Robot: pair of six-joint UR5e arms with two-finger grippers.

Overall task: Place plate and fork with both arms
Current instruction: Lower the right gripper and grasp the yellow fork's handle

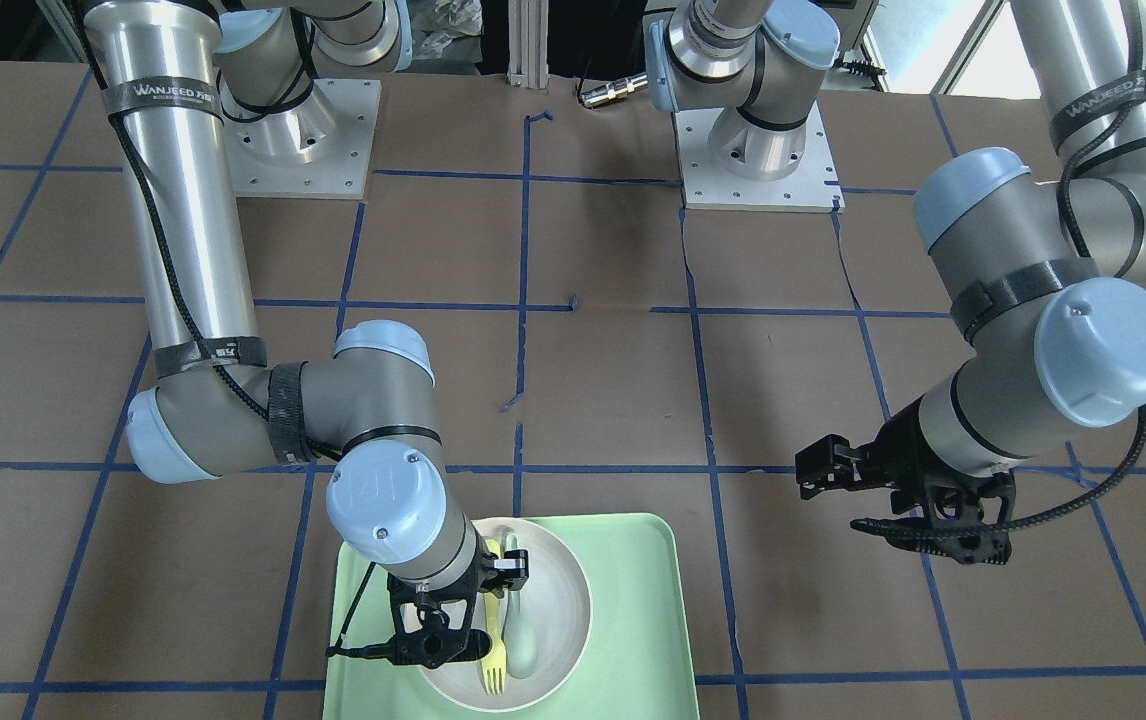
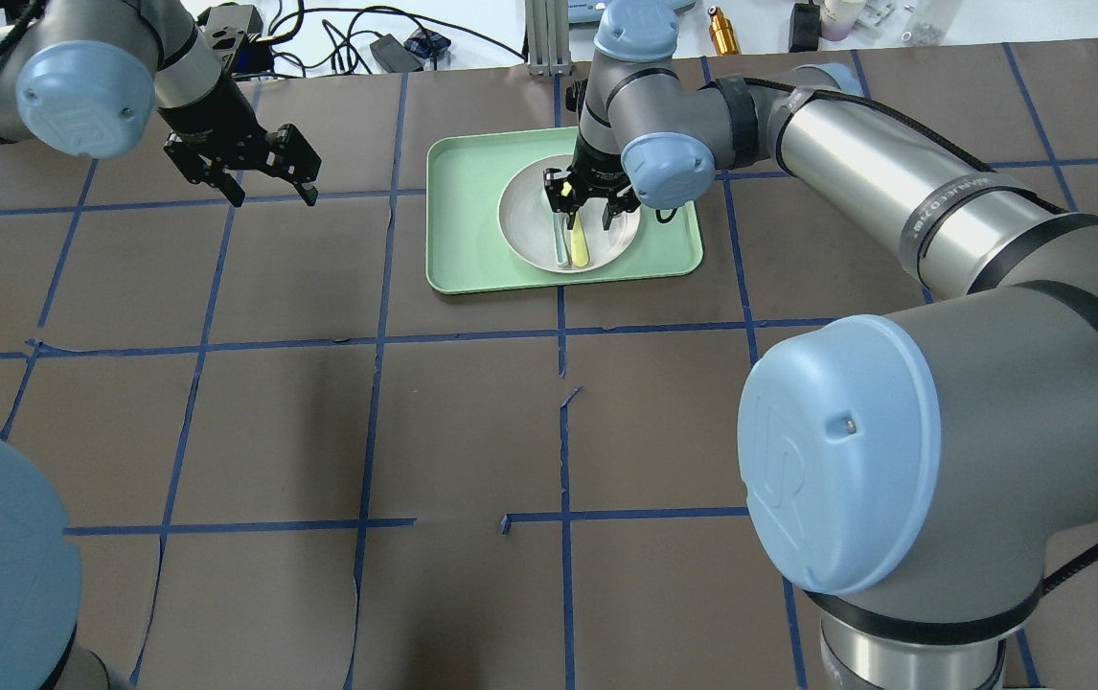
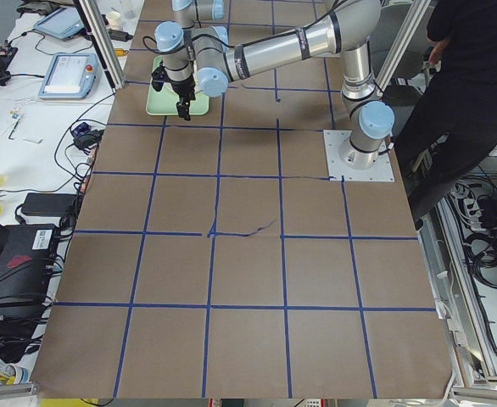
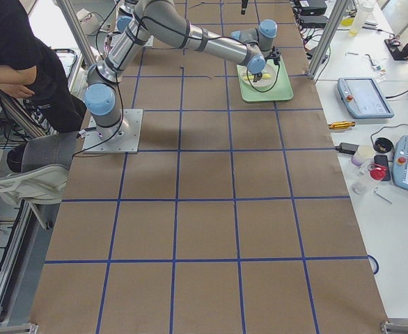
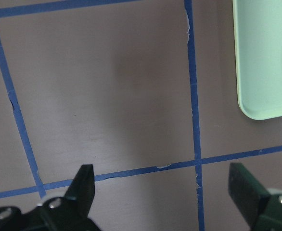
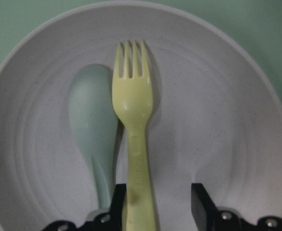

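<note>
The round white plate (image 2: 530, 216) lies on the mint-green tray (image 2: 472, 220). The pale-yellow fork (image 6: 134, 110) lies in the plate with its tines pointing away from the wrist camera. My right gripper (image 6: 158, 207) is low over the plate and open, its jaws on either side of the fork's handle; the left finger stands right beside the handle and the right finger stands apart. The gripper also shows over the plate in the overhead view (image 2: 584, 213) and the front view (image 1: 478, 610). My left gripper (image 2: 266, 182) is open and empty above bare table, left of the tray.
A grey-green spoon (image 6: 90, 120) lies in the plate right beside the fork. The tray's corner (image 5: 263, 72) shows at the right of the left wrist view. Brown paper with blue tape lines (image 2: 377, 335) covers the table.
</note>
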